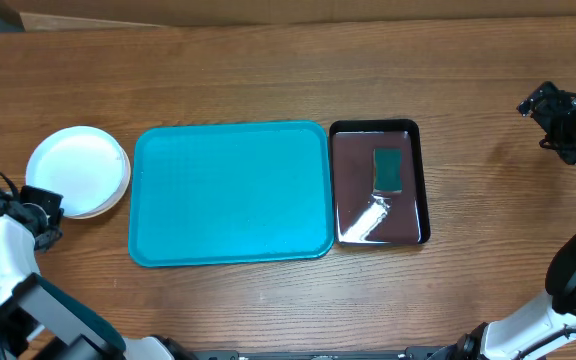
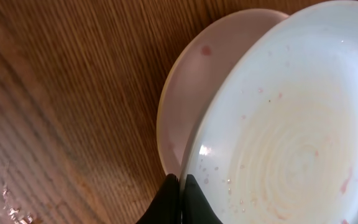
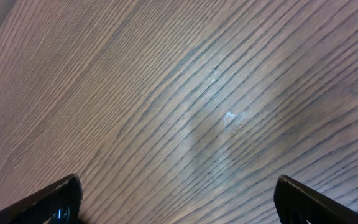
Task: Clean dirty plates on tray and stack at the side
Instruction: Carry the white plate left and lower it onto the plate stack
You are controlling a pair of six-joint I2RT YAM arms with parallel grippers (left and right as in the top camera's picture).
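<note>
Plates (image 1: 76,165): one held above the other, beside bare tray (image 1: 230,135). Left end effector (image 2: 180,198) pressed together, holding top plate's rim; right end effector (image 3: 179,202) spread. Lower held plate onto the other, then open left.

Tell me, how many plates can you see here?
2. Both are left of the turquoise tray, one held above the other: a white top plate and a second plate peeking out beneath it. More could be hidden underneath.

Lighting: bright, even, from overhead; shadows faint and soft.
Glare: white streak on the glossy black tray (image 1: 366,222); small highlights on the wet plates (image 2: 278,143).
Focus: overhead view sharp; left wrist close-up soft; table (image 3: 166,93) grain crisp with a pale central sheen.
</note>
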